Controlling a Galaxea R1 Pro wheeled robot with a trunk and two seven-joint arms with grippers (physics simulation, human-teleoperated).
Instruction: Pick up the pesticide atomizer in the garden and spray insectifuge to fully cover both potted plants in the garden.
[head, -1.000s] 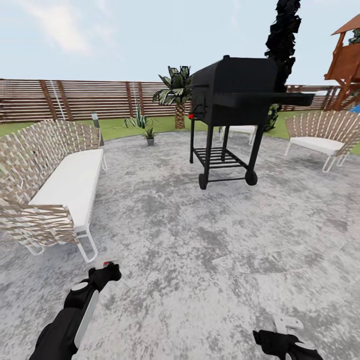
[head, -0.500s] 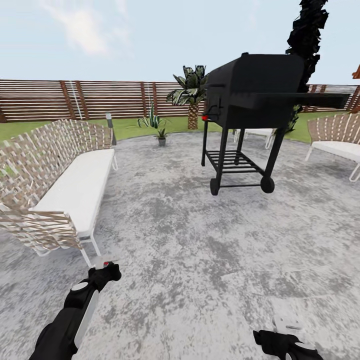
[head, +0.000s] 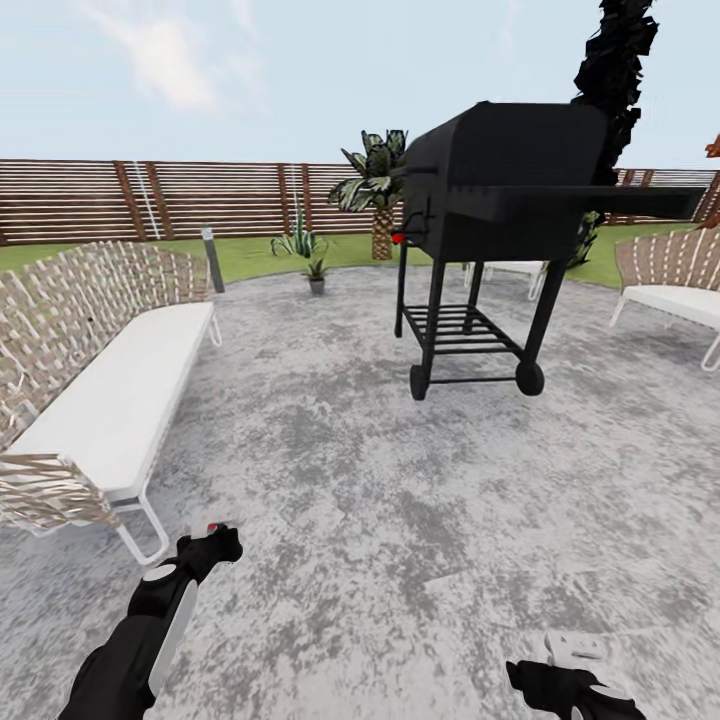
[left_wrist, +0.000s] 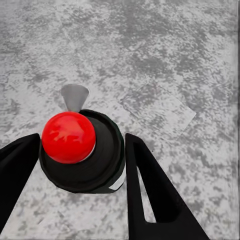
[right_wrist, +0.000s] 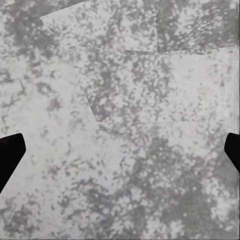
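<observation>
Across the stone patio (head: 400, 480) toward 1 potted plant (head: 316, 270) at the far edge, in its small grey pot (head: 317, 286); wide of the black grill (head: 500, 190). Left hand (left_wrist: 82, 165) clamped on pesticide atomizer (left_wrist: 82, 152), upright, nozzle forward. Right hand (right_wrist: 120, 150) spread, empty.

even, bright daylight in my head view, flat render, no cast shadow under the grill (head: 500, 190) or the wicker sofa (head: 90, 390) on the stone patio (head: 400, 500). straight lines bow toward the frame edges, wide-angle stretch; the far fence (head: 150, 200) is soft. my wrist views look slightly smeared, mottled stone blurry, no glare.
</observation>
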